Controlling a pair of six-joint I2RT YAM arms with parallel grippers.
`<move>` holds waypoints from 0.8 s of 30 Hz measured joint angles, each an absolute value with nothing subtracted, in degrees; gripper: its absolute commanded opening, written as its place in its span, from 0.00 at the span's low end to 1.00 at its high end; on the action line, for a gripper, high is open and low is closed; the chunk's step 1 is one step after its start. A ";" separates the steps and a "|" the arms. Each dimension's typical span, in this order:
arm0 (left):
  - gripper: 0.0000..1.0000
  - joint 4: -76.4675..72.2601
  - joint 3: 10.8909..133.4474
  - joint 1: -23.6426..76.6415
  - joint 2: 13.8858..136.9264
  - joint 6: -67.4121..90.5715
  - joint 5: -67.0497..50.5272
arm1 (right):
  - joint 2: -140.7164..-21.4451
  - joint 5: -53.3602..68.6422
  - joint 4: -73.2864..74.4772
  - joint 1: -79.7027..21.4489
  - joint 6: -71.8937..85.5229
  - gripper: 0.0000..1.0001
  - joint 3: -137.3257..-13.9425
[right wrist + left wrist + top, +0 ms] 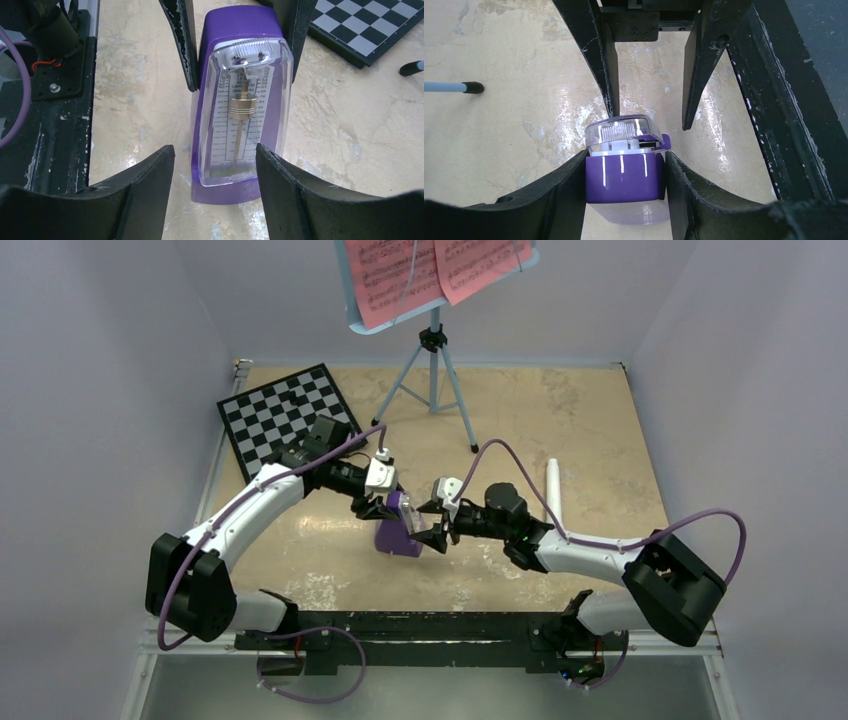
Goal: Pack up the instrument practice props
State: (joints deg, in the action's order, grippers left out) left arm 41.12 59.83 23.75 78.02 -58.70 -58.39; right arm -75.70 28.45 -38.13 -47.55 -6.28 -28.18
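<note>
The left fingers (pixel 558 200) are clenched on the purple metronome (pixel 624 177), pressing both sides of its body. It is held up off the table (pixel 580 420), near the centre, with its clear cover on. The right fingers (pixel 145 190) are spread apart, flanking that cover.

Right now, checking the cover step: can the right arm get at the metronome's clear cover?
Probably yes: the right pincer is open, flanking the clear cover, nothing between, while the left pincer grips the metronome.
</note>
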 measured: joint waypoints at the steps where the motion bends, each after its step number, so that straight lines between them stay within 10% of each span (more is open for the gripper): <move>1: 0.00 40.91 59.64 23.75 77.87 -58.70 -58.41 | -75.75 28.49 -37.80 -47.55 -6.48 0.65 -28.21; 8: 0.00 40.27 58.94 23.75 77.28 -58.92 -58.43 | -75.75 28.16 -34.92 -46.37 -7.16 0.66 -29.69; 14: 0.00 40.23 58.92 23.75 77.23 -59.07 -58.43 | -75.81 29.58 -32.32 -43.13 -7.27 0.99 -32.47; 24: 0.00 40.23 58.89 23.75 77.23 -59.11 -58.43 | -79.24 39.99 -28.97 -41.91 -9.63 0.94 -36.10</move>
State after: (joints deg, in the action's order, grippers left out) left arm 40.23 58.89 23.75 77.23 -59.11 -58.43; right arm -79.24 39.99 -28.97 -41.91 -9.63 -36.10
